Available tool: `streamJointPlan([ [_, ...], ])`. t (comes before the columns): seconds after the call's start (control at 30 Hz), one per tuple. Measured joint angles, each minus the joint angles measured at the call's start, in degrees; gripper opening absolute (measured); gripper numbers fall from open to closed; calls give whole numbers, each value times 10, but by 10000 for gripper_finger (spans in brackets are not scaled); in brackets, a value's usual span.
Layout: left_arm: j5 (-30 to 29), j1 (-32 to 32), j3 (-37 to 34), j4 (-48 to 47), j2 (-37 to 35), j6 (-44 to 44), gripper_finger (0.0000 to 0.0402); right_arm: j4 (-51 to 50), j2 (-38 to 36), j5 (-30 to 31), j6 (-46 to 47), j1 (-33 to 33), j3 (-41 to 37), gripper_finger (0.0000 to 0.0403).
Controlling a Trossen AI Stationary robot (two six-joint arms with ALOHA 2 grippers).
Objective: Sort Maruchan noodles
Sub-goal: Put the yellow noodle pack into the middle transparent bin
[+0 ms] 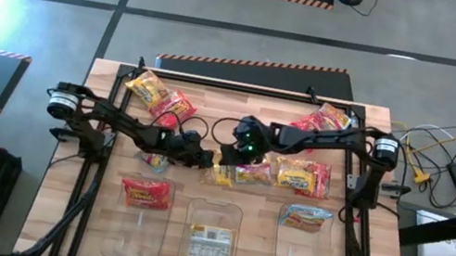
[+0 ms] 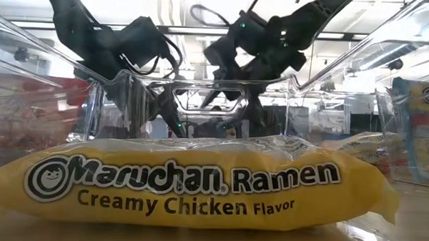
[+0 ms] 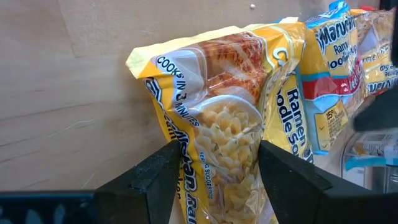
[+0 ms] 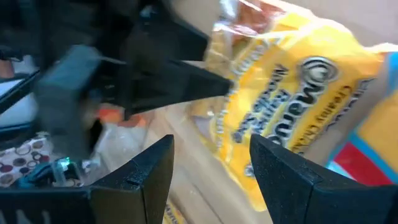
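Left wrist view: left fingers (image 3: pixel 214 180) parted around yellow packet (image 3: pixel 217 112); right fingers (image 4: pixel 211 168) parted just beside it

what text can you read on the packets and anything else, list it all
"Maruchan Ramen Creamy Chicken Flavor": yellow plastic noodle packet in the clear middle bin, low view.
"COOKS IN 3 MINUTES", part "Ramen Noodle So...": yellow packet between the left pincer fingers.
Part "Maru...": blue-topped packet beside it.
High view packet print: too small to read.
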Motion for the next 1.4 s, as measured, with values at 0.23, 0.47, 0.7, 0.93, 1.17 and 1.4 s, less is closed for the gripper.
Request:
streamJointPlan([
  [0.23, 2, 0, 0, -2, -2, 0, 194, -18, 13, 13, -1, 0, 0, 198],
  [0.47, 4, 0, -1, -6, -8, 0, 194, -57, 27, 40, -7, 5, 0, 198],
  [0.7, 4, 0, -2, -6, -8, 1, 194, -58, 47, 41, -6, 10, 0, 198],
  [0.93, 2, 0, -2, -4, -8, 0, 194, -51, 58, 57, -7, 12, 1, 198],
  [1.17, 1, 0, -2, 7, -8, -1, 194, -33, 60, 92, -22, 12, 1, 199],
  [1.4, 1, 0, -2, 35, -8, -1, 194, -19, 60, 101, -33, 12, 0, 199],
])
